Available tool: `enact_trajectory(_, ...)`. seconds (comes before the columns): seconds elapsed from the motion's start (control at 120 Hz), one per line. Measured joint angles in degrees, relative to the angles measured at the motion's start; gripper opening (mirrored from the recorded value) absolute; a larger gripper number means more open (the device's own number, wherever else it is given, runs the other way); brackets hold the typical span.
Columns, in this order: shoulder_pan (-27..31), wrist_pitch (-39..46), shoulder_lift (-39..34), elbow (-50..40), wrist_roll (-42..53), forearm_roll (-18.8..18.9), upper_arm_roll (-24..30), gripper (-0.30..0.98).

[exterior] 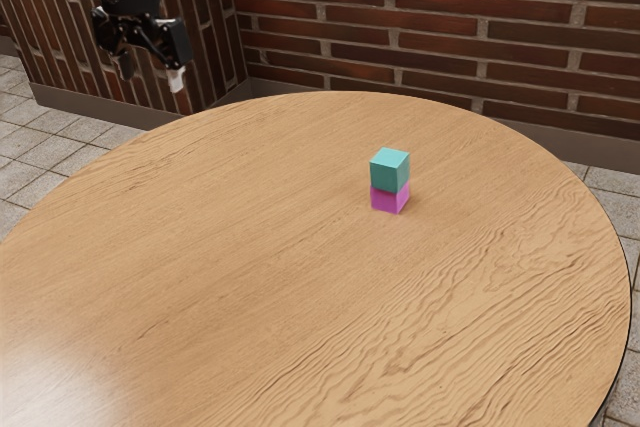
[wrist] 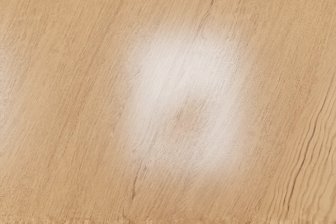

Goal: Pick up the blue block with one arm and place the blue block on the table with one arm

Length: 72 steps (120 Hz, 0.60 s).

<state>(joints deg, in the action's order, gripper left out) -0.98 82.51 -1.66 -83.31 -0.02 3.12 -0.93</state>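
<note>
The round, brown wooden surface (exterior: 250, 287) carries a magenta cubic block (exterior: 387, 199), which holds up the teal-blue cubic block (exterior: 389, 172) (probably its raised sides make grasping easier), while the black two-finger hand (exterior: 150, 72) hangs well apart, fingers spread.

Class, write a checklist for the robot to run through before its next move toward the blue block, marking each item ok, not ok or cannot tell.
1. Gripper open, nothing between its fingers: ok.
2. Blue block uncovered on top: ok.
3. Gripper above the blue block: not ok; it hangs off toward the exterior view's left.
4. Blue block directly on the table: not ok; it rests on the magenta block.
5. Blocks separate freely: cannot tell.
</note>
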Motion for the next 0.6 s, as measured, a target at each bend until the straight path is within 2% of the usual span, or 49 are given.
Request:
enact_trajectory(0.167,0.9,-3.1,0.0,0.9,0.0,0.7,0.0,0.69)
enact_trajectory(0.25,1.9,-5.8,0.0,12.5,0.0,0.5,0.5,0.69)
enact_trajectory(0.317,2.3,-7.4,1.2,16.4,-0.1,0.3,0.7,0.69)
enact_trajectory(0.475,1.7,-7.3,5.0,18.0,-0.1,-0.3,0.6,0.69)
enact_trajectory(0.6,-2.3,-4.7,9.9,18.0,-0.2,-1.2,0.7,0.69)
